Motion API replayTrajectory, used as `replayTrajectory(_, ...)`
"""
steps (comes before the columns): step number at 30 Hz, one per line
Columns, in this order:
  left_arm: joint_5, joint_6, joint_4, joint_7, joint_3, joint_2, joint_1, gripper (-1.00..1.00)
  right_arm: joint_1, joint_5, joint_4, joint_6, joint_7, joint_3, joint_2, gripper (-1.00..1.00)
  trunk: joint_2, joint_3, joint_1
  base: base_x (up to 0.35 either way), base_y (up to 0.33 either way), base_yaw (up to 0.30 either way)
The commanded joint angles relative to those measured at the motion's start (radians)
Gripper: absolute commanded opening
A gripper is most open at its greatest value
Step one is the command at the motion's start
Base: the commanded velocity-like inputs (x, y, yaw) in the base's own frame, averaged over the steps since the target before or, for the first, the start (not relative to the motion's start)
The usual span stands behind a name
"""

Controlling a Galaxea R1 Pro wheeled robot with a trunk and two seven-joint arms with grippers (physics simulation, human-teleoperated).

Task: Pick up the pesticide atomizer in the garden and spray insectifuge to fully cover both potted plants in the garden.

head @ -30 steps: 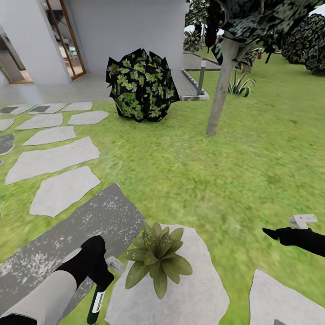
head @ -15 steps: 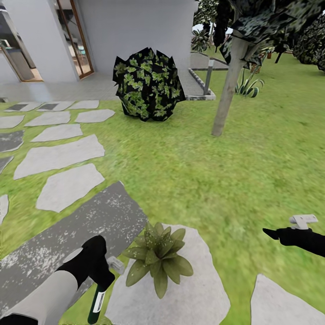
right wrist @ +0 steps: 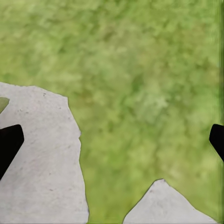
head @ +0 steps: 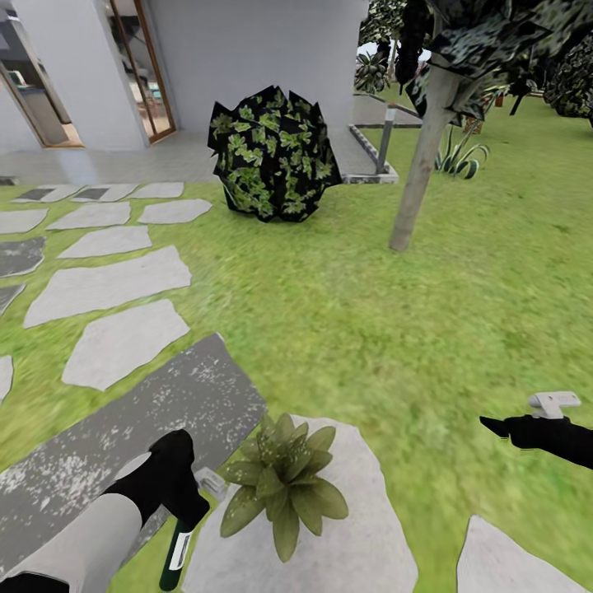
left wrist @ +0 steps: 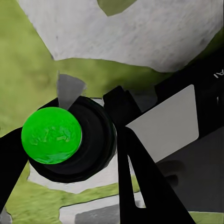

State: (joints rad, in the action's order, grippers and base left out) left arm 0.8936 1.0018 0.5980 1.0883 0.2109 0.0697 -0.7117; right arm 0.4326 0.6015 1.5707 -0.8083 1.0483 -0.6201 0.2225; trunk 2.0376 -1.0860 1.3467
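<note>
One potted plant [head: 282, 484], one pesticide atomizer [head: 175, 553] gripped by left claw [head: 183, 511].

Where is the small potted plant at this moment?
In the head view the potted plant sits low and centre-left on a flat stepping stone, just right of the left tool holding the green bottle.

Slender dark green pesticide atomizer [head: 175, 550] with white label, hanging base-down and slightly tilted from the left claw [head: 188, 504], clamped at its black neck; seen end-on in the left wrist view as a bright green disc ringed in black [left wrist: 52, 135]. Just beside it, one potted plant [head: 282, 487]: a low rosette of broad pointed green leaves, upright on a pale flat stepping stone [head: 375, 535] amid the green lawn [head: 371, 329] of the garden.
</note>
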Motion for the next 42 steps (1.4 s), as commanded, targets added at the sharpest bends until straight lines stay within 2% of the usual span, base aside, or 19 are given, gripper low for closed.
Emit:
replayTrajectory(1,0.008,0.006,0.002,0.01,0.004,0.001,0.0,-1.0,0.001,0.009,0.001,-0.003,0.01,-0.001,0.0,1.0,0.0,-0.001,0.0,0.175,-0.193,0.001)
replayTrajectory(11,0.008,0.006,0.002,0.011,0.005,0.0,0.0,-1.0,0.001,0.009,0.0,-0.003,0.01,-0.001,0.0,1.0,0.0,-0.001,0.0,-0.024,-0.095,0.021)
replayTrajectory(25,0.008,0.007,0.002,0.011,0.005,0.0,0.0,-1.0,0.001,0.009,0.001,-0.003,0.009,-0.002,0.0,1.0,0.0,-0.001,0.0,-0.2,-0.194,0.233)
replayTrajectory(34,0.008,0.007,0.003,0.012,0.003,0.001,0.0,-1.0,0.001,0.009,0.0,-0.002,0.009,-0.001,0.0,1.0,0.0,-0.001,0.0,-0.02,-0.031,0.251)
replayTrajectory(42,0.007,0.007,0.003,0.012,0.003,0.0,0.0,-1.0,0.0,0.009,0.001,-0.003,0.009,-0.002,0.001,1.0,0.0,-0.001,0.0,0.0,-0.281,0.071)
